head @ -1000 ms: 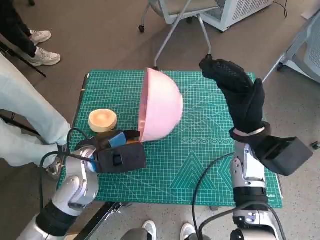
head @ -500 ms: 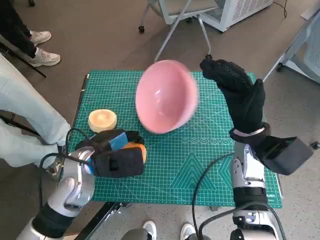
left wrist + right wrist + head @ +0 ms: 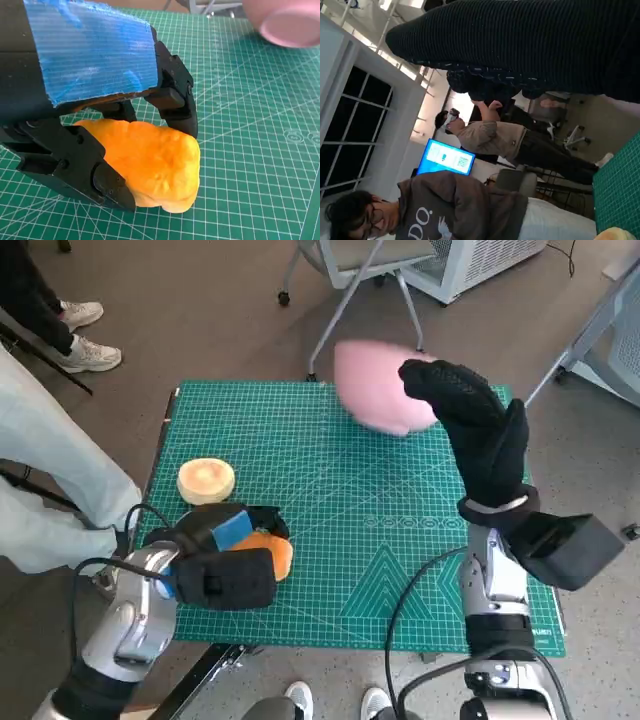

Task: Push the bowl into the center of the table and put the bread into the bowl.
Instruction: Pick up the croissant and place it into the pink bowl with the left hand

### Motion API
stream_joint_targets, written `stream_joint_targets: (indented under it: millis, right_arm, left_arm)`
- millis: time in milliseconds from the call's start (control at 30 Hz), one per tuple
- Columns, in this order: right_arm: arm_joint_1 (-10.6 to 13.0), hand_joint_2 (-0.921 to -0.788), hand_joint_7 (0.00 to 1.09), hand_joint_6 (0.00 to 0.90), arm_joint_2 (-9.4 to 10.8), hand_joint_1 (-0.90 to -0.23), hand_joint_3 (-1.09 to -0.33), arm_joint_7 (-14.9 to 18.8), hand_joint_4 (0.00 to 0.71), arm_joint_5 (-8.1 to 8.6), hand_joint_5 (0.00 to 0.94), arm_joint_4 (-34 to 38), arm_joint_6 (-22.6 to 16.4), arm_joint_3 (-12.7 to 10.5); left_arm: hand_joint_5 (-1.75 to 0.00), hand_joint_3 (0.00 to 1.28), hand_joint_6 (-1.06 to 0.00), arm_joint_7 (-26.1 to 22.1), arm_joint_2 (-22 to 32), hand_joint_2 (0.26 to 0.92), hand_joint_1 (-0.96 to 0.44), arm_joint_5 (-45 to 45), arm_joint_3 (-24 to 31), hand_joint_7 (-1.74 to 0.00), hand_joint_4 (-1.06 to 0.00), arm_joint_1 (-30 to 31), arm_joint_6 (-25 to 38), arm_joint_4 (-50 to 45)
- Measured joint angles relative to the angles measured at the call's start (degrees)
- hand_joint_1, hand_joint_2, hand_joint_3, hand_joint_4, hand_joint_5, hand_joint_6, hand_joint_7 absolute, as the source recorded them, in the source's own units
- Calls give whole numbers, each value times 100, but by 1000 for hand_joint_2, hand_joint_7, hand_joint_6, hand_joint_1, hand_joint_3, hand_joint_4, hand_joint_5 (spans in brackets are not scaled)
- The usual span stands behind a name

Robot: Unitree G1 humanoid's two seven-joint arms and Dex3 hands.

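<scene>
Pink bowl: blurred, overturned with its base showing, at the far edge of the tabletop. Orange bread: soft, lumpy, near the front-left corner, gripped between the left hand's fingers.

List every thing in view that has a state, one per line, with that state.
pink bowl: blurred, at the far edge of the cutting mat, base showing in the left wrist view, beside the right hand.
orange bread: held by the left hand, low over the mat.
round bun: lying free on the mat.
left hand: grips the orange bread.
right hand: raised, holds nothing.
green cutting mat: flat on the table.
</scene>
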Motion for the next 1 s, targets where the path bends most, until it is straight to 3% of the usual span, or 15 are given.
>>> stream_joint_targets:
  millis: [1000]
  right_arm:
    - [-27,-921,572,41,11,-670,-725,1,177,1,0,55,-71,-2]
  left_arm:
    - [-1038,27,-660,68,-1,909,3,-79,257,-1144,-795,44,-347,-69]
